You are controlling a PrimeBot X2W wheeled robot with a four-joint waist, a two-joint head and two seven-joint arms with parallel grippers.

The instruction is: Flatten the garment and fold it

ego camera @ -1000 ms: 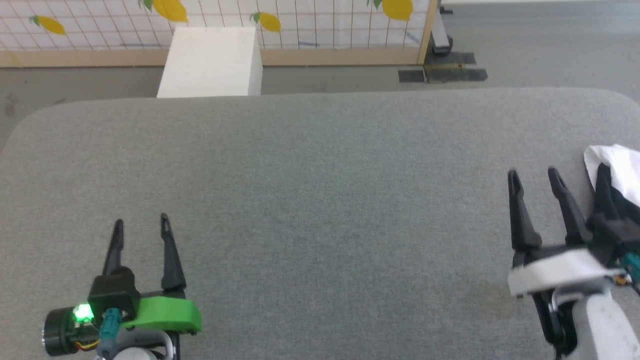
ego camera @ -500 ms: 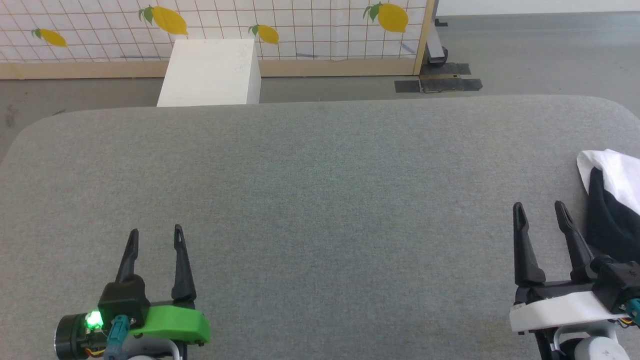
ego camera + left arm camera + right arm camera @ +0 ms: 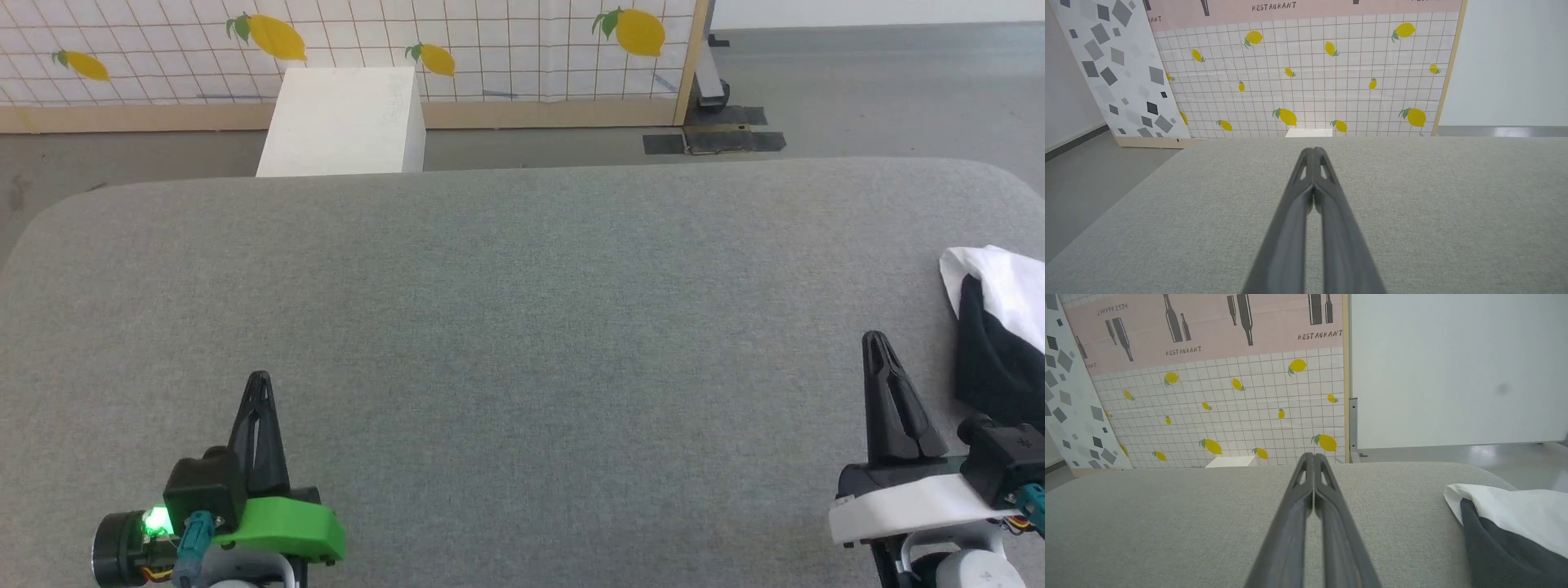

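The garment [image 3: 1000, 327] lies bunched at the right edge of the grey table [image 3: 522, 327], white cloth above a black part, cut off by the frame. The right wrist view has the garment [image 3: 1511, 531] at lower right. My right gripper [image 3: 875, 340] is shut and empty, a little left of the garment and apart from it; its fingers [image 3: 1312, 457] press together. My left gripper [image 3: 260, 380] is shut with nothing in it at the lower left, far from the garment, and its fingertips [image 3: 1312, 152] meet above bare fabric.
A white box [image 3: 343, 122] stands on the floor beyond the table's far edge. Behind it runs a lemon-print grid panel [image 3: 490, 41] with a wooden frame. Dark base plates [image 3: 714, 140] lie on the floor at the panel's right end.
Both grippers have gone from open to shut, with nothing caught between the fingers. The camera tilted slightly between the earliest frame and now; the garment lies as before.
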